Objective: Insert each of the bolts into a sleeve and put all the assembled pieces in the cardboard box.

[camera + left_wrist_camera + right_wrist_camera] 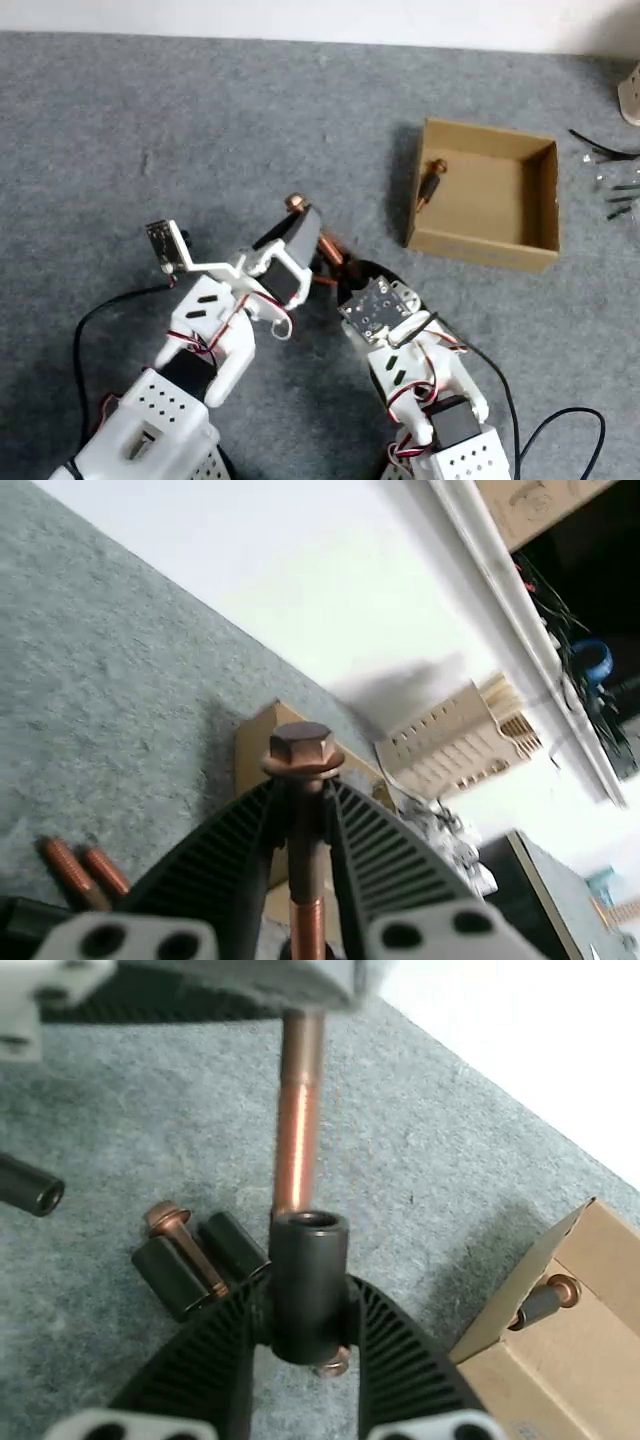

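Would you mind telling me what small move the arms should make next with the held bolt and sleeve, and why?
The right gripper holds the sleeve with its open end toward the bolt, which the left gripper grips. The bolt's tip seems to sit just beside the rim, not yet inside. So probably centre the tip on the bore first, then push it in.
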Robot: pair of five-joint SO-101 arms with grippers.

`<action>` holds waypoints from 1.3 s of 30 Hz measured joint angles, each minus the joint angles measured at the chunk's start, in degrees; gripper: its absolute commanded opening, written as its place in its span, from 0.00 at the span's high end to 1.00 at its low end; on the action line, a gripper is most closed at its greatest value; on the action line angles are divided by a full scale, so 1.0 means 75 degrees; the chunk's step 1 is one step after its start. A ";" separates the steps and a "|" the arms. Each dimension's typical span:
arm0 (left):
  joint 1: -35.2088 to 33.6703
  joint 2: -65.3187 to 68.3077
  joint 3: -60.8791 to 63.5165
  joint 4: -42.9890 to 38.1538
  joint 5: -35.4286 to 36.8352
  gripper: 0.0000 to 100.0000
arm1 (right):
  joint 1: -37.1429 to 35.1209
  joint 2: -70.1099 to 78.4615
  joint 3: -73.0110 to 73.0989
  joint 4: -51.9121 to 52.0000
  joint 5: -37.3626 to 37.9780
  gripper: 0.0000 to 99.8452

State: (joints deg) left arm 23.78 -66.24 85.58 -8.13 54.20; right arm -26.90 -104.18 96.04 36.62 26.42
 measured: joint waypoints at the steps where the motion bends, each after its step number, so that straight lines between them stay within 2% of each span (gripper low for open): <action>1: 0.0000 0.0000 0.0000 0.0000 0.0000 0.99 | 0.0000 0.0000 0.0000 0.0000 0.0000 0.99; 15: 0.0434 0.0000 0.0152 -0.0012 -0.0434 0.99 | -0.0012 0.0012 0.0000 0.0000 0.0000 0.99; 20: 0.0434 0.0000 0.0152 -0.0012 -0.0293 0.99 | -0.0305 0.0012 0.0000 0.0000 0.0000 0.99; 39: 0.0445 -0.0012 0.0375 0.0211 -0.0258 0.99 | -0.0352 0.0012 0.0000 0.0012 0.0000 0.99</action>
State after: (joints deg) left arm 27.12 -66.33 88.40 -6.55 52.26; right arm -29.54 -104.09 96.04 36.70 26.42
